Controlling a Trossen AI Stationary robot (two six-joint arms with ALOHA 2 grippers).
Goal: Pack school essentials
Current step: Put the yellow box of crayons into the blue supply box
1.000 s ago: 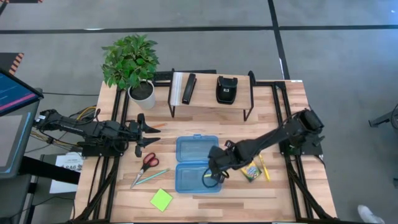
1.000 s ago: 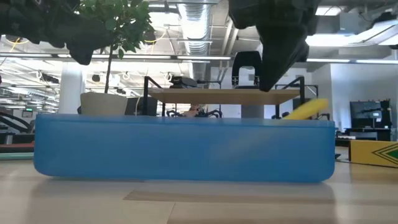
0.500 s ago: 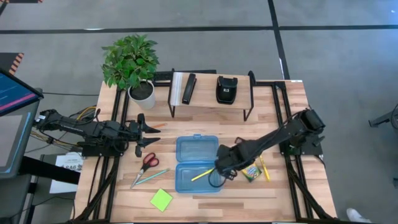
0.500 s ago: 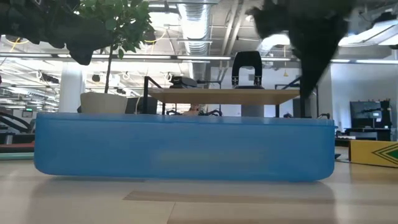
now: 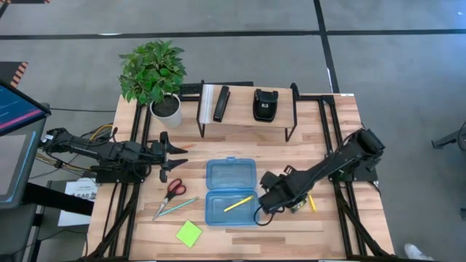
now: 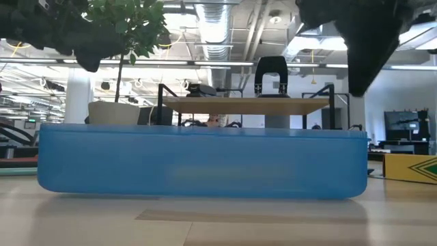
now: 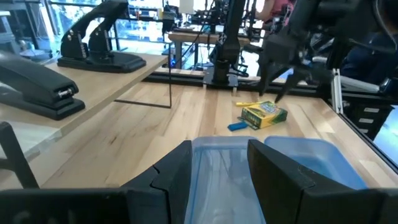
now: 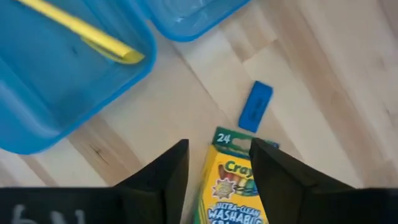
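School essentials lie scattered around my open blue case (image 5: 231, 191). One yellow pencil (image 5: 238, 204) lies slanted inside the case's near half. My right gripper (image 5: 271, 201) hangs just beside that half's right edge, over the crayon box, with nothing between its parted fingers (image 8: 165, 173). Right of the case sits the yellow-green crayon box (image 5: 295, 201), with a second yellow pencil (image 5: 311, 201) just beyond it.

My right wrist view adds what the overhead camera hides under my arm: the small blue eraser (image 8: 255, 106) lies on the wood just past the crayon box (image 8: 233, 183), apart from the case rim (image 8: 144, 68). The packed pencil (image 8: 81, 30) also shows there in the tray.

On the left of the case lie the red-handled scissors (image 5: 173, 188), the teal pencil (image 5: 178, 206), and nearer the front edge the lime-green sticky-note pad (image 5: 188, 233). My left gripper (image 5: 171, 154) waits beyond the scissors near the table's left side, fingers (image 7: 177, 174) spread and holding nothing.

At the back a potted plant (image 5: 154, 75) stands on the left corner, beside a low shelf (image 5: 247, 109) carrying a black bar (image 5: 220, 103) with a white pad and a black hole punch.

From table height the case wall (image 6: 201, 162) blocks nearly everything behind it; only the crayon box's end (image 6: 410, 167) shows at the right.
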